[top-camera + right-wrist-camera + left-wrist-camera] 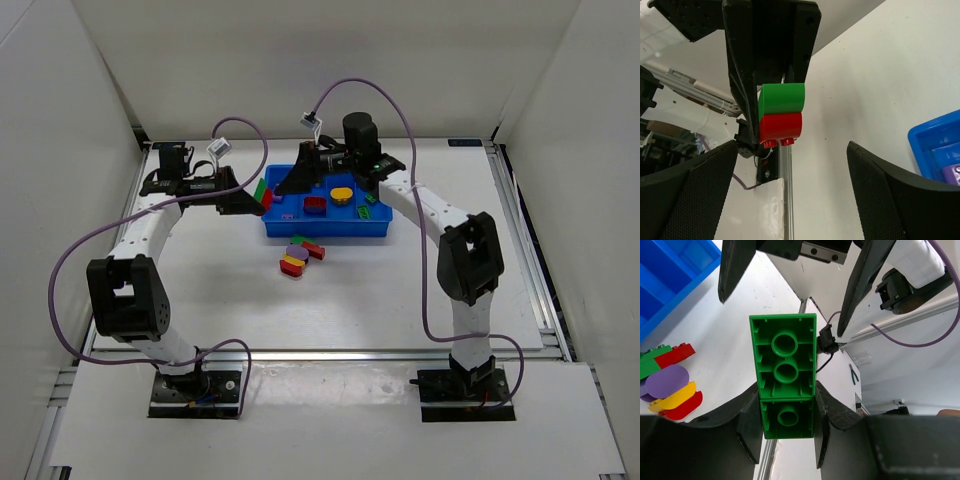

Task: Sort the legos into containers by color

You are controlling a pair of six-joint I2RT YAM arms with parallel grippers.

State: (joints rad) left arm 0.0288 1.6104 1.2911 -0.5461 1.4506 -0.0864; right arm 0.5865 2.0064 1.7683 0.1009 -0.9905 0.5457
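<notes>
My left gripper is shut on a green lego with a red lego joined to it, held above the table left of the blue tray. My right gripper is open and empty, its jaws facing that held pair from close by; its fingers show in the left wrist view. In the top view the left gripper and right gripper meet at the tray's left end. The tray holds a red piece, a yellow piece, a green piece and a small purple piece.
A pile of loose pieces in green, red, purple and yellow lies on the table just in front of the tray; it also shows in the left wrist view. White walls enclose the table on three sides.
</notes>
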